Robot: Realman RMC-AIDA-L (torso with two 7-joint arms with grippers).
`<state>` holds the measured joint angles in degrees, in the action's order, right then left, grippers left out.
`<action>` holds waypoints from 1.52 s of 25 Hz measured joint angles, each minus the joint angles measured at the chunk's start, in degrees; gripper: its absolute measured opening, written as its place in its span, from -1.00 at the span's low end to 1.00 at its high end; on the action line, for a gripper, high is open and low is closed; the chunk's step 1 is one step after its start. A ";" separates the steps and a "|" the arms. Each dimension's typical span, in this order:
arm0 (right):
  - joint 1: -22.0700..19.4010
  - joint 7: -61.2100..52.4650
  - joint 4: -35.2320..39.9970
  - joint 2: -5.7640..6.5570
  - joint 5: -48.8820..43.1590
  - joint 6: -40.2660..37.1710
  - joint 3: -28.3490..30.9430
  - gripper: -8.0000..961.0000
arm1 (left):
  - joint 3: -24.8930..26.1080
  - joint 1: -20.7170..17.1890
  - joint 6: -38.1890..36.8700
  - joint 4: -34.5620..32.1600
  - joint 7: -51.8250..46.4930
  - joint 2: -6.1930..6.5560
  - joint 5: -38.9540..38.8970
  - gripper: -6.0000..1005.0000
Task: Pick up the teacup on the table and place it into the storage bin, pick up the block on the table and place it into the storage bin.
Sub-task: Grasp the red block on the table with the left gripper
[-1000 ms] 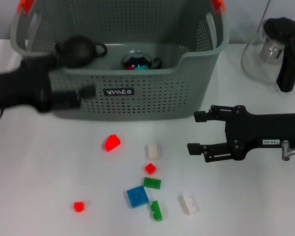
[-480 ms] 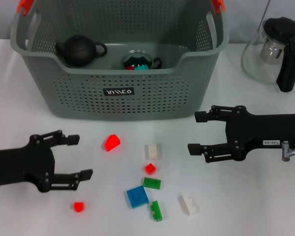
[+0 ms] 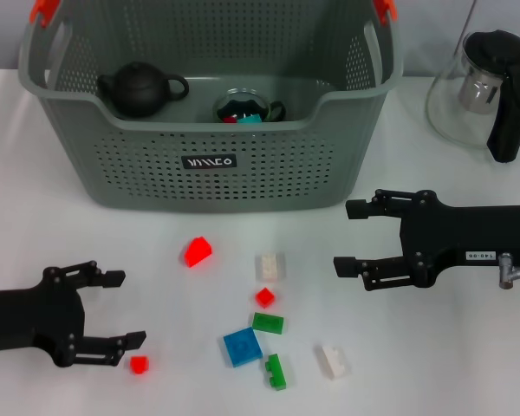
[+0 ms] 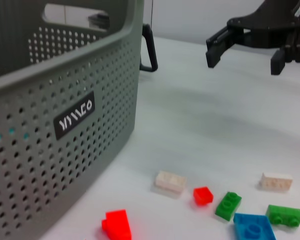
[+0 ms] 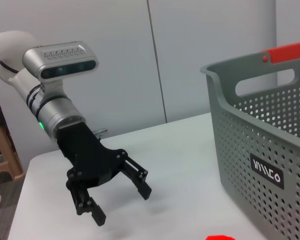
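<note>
Our left pincer hangs released beside the small red block, well short of the storage bin; closing off-centre could flick it away. Right pincer waits released below the bin's corner.

You have eight loose blocks on the table: three red, two green, two white, one blue. One storage bin sits upper centre, holding one black teapot and one teacup. One glass pitcher stands upper right. Two grippers: left, right.
</note>
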<state>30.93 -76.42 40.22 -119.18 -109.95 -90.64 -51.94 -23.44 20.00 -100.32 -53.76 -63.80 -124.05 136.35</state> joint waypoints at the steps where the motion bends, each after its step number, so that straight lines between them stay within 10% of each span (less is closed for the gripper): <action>1: 0.00 0.00 -0.01 0.00 0.00 -0.01 0.00 0.90 | 0.15 -0.42 0.02 -0.03 0.00 -0.11 0.79 0.80; 38: 0.00 0.05 -0.05 0.35 0.00 0.12 0.00 0.90 | -1.51 -0.44 6.45 4.99 7.56 -0.49 4.19 0.16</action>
<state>30.94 -76.37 40.17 -118.83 -109.95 -90.52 -51.94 -24.95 19.56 -93.87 -48.78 -56.24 -124.54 140.54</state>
